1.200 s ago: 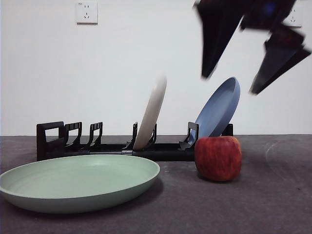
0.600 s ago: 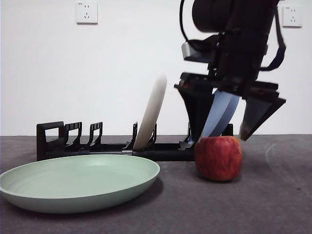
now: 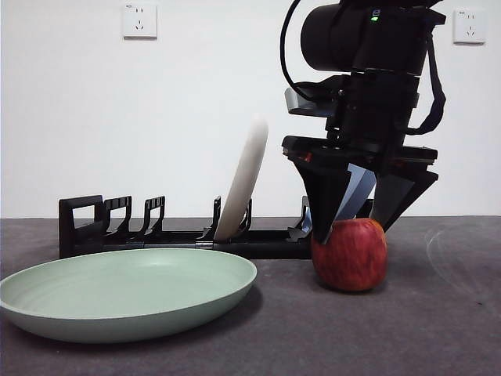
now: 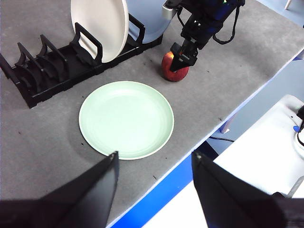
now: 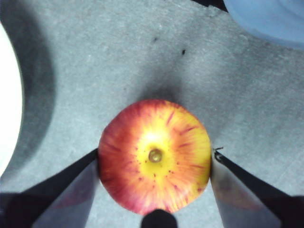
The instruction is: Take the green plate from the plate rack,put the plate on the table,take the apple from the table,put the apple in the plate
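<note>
— Jaws first: how do they stand in the front view?

— Spread apart, one on each side of the apple (image 3: 349,254). The right gripper (image 3: 356,227) hangs over it from above, tips down at the fruit's upper shoulders. Whether they touch the skin I cannot tell here. The apple sits on the table (image 3: 438,329), right of the green plate (image 3: 125,301), which lies flat at the near left. Behind them stands the plate rack (image 3: 180,235), with a cream-white plate (image 3: 244,176) upright in a slot and a blue plate (image 3: 358,192) mostly hidden behind the arm.

— And the left wrist view?

— The left gripper (image 4: 154,164) waits high, jaws apart and holding nothing. Below it the green plate (image 4: 126,118) lies empty on the table (image 4: 38,142), the rack (image 4: 52,71) at the far side, the apple (image 4: 174,69) to the plate's right under the other arm.

— The right wrist view?

— The apple (image 5: 155,161) fills the gap of the right gripper (image 5: 155,164), stem end up, one jaw against each flank, squeezing.
</note>
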